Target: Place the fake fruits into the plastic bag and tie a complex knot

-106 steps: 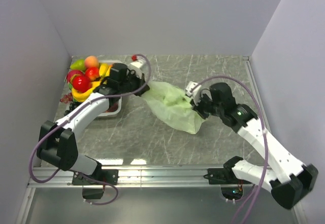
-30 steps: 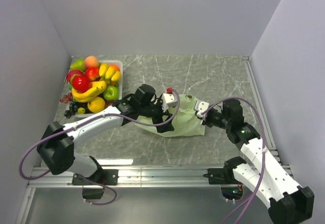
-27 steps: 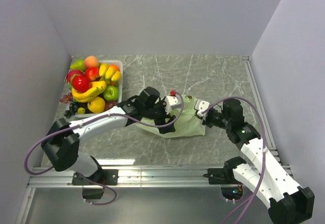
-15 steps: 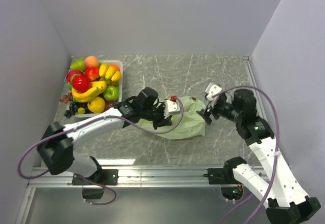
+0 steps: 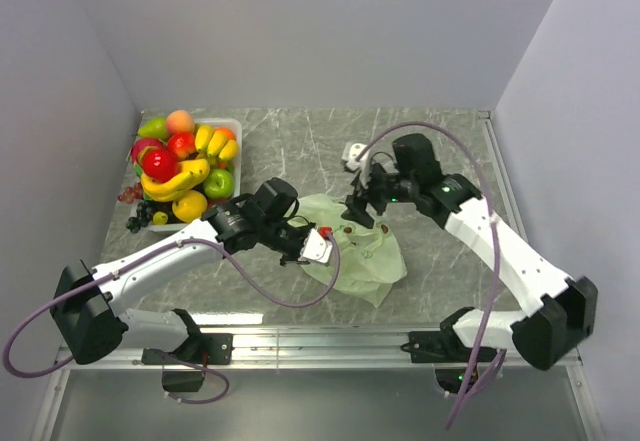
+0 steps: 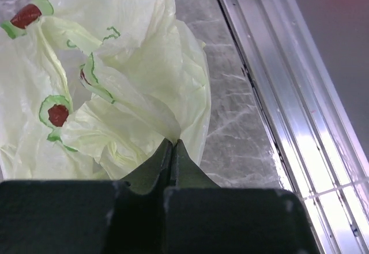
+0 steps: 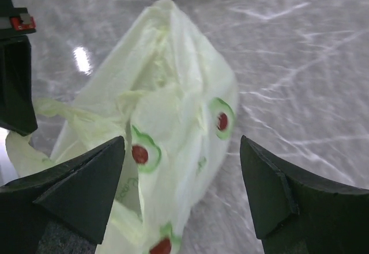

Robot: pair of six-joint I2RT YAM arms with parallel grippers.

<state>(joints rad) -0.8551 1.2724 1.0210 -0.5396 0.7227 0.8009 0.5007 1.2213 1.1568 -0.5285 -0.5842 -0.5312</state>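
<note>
The plastic bag [image 5: 355,251] lies crumpled on the grey marbled tabletop [image 5: 440,151], in the middle between the two arms and well apart from the fake fruits [image 5: 185,166]. Those are piled in the clear tray [image 5: 233,126] at the far left: bananas, apples, a peach, and dark grapes spilling over the near edge.

The left gripper [image 6: 172,149] has its fingers pressed together on a fold of the pale-green film, right at the near edge of the bag. It's a thin pinch, just a pleat of plastic caught between the tips. The right gripper [image 7: 180,144] hangs over the far side of the bag with its fingers spread wide, holding nothing, and the printed red-and-green film sits below the gap.

This bag looks feather-light, limp and slippery. It probably won't hold any shape by itself, and it will slide on the smooth stone if it's pushed rather than pinched. It looks flat enough to be empty, though the folds hide its inside.

The best place to hold it is the rim of the mouth or a handle loop, taken as a gathered fold, not a single layer that could slip or tear. I can't pick out the handles in this crumple.

The fruits are hard, glossy and round, so they should be gripped across the middle.
</note>
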